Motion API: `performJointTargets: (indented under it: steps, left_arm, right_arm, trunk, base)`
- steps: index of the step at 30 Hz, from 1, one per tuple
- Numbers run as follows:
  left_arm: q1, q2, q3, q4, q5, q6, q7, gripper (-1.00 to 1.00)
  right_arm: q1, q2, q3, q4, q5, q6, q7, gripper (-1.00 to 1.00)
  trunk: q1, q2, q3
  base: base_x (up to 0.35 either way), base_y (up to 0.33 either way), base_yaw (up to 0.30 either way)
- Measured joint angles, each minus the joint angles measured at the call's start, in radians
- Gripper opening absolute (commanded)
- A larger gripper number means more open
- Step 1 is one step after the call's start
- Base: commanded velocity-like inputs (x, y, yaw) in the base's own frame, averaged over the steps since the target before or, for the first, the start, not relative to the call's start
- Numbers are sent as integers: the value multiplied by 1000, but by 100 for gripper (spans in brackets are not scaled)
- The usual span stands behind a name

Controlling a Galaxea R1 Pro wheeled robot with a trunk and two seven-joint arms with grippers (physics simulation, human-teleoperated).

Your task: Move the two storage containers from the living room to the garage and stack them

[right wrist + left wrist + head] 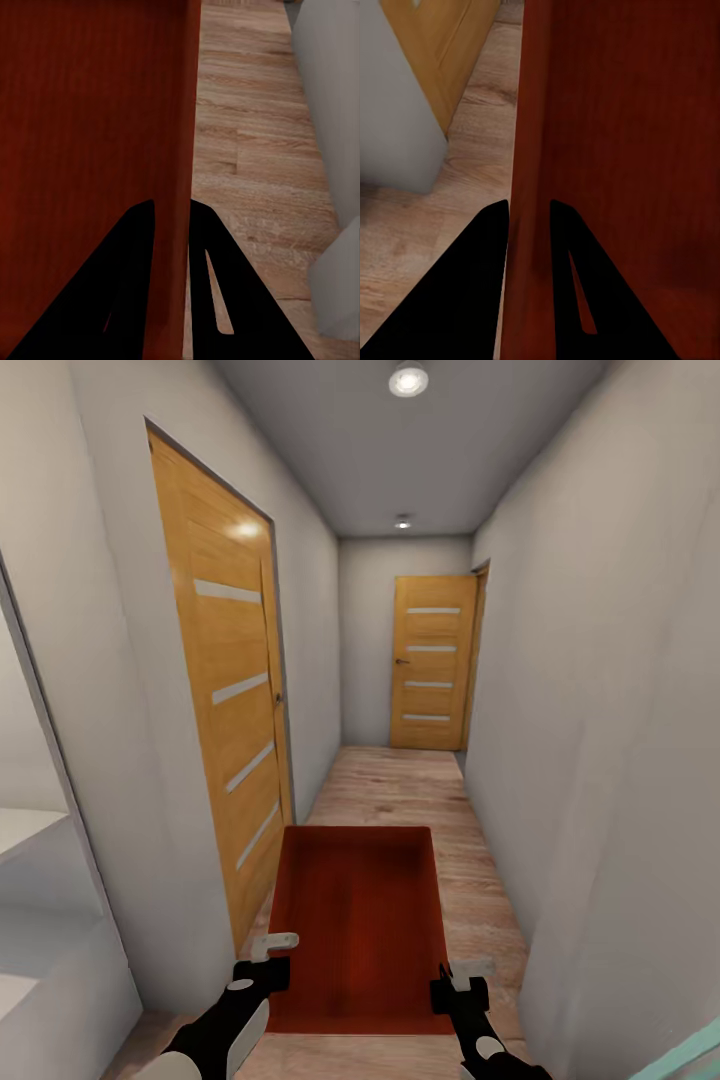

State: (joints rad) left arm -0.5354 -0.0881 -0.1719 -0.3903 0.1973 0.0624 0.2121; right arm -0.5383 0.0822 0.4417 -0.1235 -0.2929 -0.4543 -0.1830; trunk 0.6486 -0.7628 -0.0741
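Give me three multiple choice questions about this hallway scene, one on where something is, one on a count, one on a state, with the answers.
1. Where is the red-orange open-top storage container?
A. on a shelf
B. held between both grippers over the light wood plank floor
C. behind a door

2. How many orange wooden doors show in the head view?
A. one
B. two
C. four

3. How does the left gripper stand?
A. wide open
B. shut on the container's wall
C. folded away

Answers: 1 B, a gripper at each side wall; 2 B, the left door and the far door; 3 B, fingers straddle the wall, as with the right gripper.
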Motion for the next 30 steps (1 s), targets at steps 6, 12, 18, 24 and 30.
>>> performJointTargets:
  steps: [6, 12, 18, 24, 30]
  left_arm:
    - [0, 0, 0, 0, 0, 0, 0, -100]
    - [0, -1, 1, 0, -1, 0, 0, -100]
    - [0, 0, 0, 0, 0, 0, 0, -100]
    - [0, 0, 0, 1, 1, 0, 0, -100]
    - [0, 0, 0, 2, 1, 0, 0, -100]
  right_arm:
    - [0, 0, 0, 0, 0, 0, 0, -100]
    - [0, -1, -1, 0, 0, 0, 1, -100]
    - [0, 0, 0, 0, 0, 0, 0, -100]
    - [0, 0, 1, 0, -1, 1, 0, -100]
    - [0, 0, 1, 0, -1, 2, 0, -100]
  trunk:
    - [0, 0, 0]
    - [0, 0, 0]
    - [0, 0, 0]
    - [0, 0, 0]
    - [0, 0, 0]
  base:
    - [321, 2, -131]
    - [321, 0, -183]
    - [321, 0, -20]
    - [321, 0, -1]
    - [321, 0, 0]
